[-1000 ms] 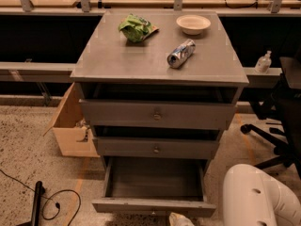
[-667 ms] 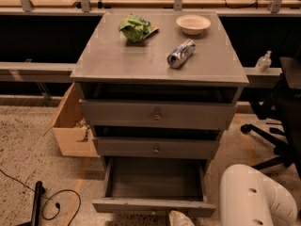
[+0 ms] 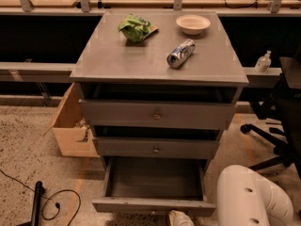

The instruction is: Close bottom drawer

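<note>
The end effector (image 3: 181, 218) shows only as a pale tip at the lower edge of the view, just in front of the bottom drawer (image 3: 155, 179); whether it is wide or narrow cannot be told. That drawer stands pulled well out beneath the middle drawer (image 3: 155, 148). On the counter (image 3: 136, 60) above lie a green bag (image 3: 135, 28), a can (image 3: 180, 53) on its side and a bowl (image 3: 193, 24).

Grey bottom drawer (image 3: 155, 182); green bag (image 3: 136, 28); speckled floor (image 3: 28, 145); whitish jaws (bottom edge, below drawer front).
</note>
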`<state>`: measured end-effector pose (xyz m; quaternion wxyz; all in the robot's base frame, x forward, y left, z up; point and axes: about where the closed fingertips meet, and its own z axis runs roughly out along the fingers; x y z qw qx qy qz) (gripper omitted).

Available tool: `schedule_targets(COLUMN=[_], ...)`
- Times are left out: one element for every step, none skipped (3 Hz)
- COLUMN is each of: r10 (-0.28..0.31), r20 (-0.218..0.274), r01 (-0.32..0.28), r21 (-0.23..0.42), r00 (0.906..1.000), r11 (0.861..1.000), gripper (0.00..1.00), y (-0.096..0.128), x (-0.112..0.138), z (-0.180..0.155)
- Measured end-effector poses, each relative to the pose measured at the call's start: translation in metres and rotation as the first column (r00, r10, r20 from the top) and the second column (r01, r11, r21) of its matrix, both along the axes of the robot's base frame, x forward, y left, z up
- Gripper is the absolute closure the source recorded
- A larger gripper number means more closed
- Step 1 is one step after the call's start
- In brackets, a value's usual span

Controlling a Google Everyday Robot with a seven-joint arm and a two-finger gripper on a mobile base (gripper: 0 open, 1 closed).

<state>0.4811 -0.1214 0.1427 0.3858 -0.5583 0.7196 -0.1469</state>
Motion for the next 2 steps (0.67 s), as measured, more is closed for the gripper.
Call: schedule_targets(r10=[0.0, 0.0], r20=[0.0, 0.0], r01=[0.0, 0.0], r21=[0.0, 0.0], r00=[1.0, 1.0], r11=[1.0, 1.0], gripper=[1.0, 1.0], y=[0.0, -0.0001], x=[0.0, -0.0003], z=[0.0, 0.0])
